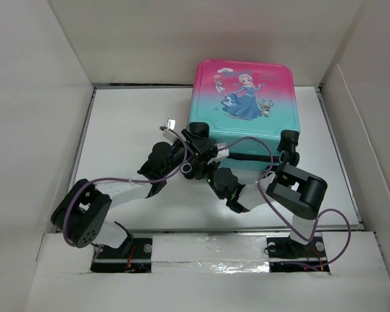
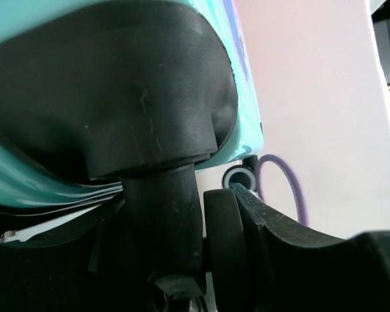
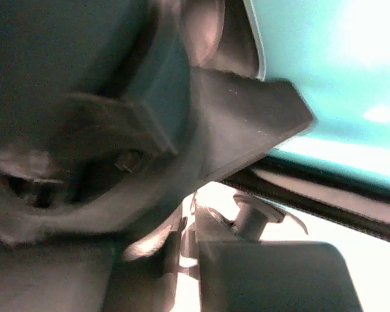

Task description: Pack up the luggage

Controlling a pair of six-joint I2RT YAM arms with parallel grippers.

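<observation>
Luggage (image 1: 247, 97) shut, flat at far middle of counter (image 1: 130, 110). Probably zip work at near edge. Left tool (image 1: 196, 138) half-spread by corner wheel (image 2: 136, 110), hold unclear. Right tool (image 1: 207, 162) slightly open beside seam, catch unclear. Next: needs firm pinch on zip pull.

The white table (image 1: 123, 117) carries 1 suitcase (image 1: 247, 104), lying flat with its picture side up. It lies just beyond the left claw (image 1: 196, 140) and right claw (image 1: 208, 166), which both meet its near left corner.

Left black-and-white arm (image 1: 127, 192) bent low, reaching forward. Left gripper (image 1: 196, 138) clamped on small black plastic wheel (image 2: 221, 240). Right black-and-white arm (image 1: 273, 192) folded, reaching left. Right gripper (image 1: 205, 162) slightly open.
</observation>
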